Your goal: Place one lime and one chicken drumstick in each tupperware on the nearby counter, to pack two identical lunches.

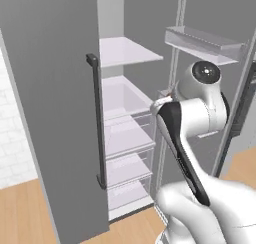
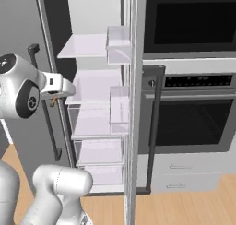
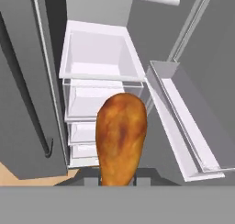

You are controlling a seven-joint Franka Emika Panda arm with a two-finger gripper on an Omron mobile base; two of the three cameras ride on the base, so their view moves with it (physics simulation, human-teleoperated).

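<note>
at the lower centre of the hand view, our pincer (image 3: pixel 118 181) was closed on the chicken drumstick (image 3: pixel 121 137), meaty end up, in front of the open fridge (image 3: pixel 98 71). we judged the carry to the desk called for a steady, firm grip, swinging wide of the door shelf (image 3: pixel 183 126) at right, so nothing knocked it loose.

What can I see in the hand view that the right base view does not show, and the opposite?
Hand view: the chicken drumstick close up, meaty end up, its lower end between the fingertips of the shut gripper, above a clear fridge drawer.

Right base view: the black wall oven beside the fridge, with grey drawers beneath it.

Both: the open fridge interior with white shelves, drawers and door bins.
</note>
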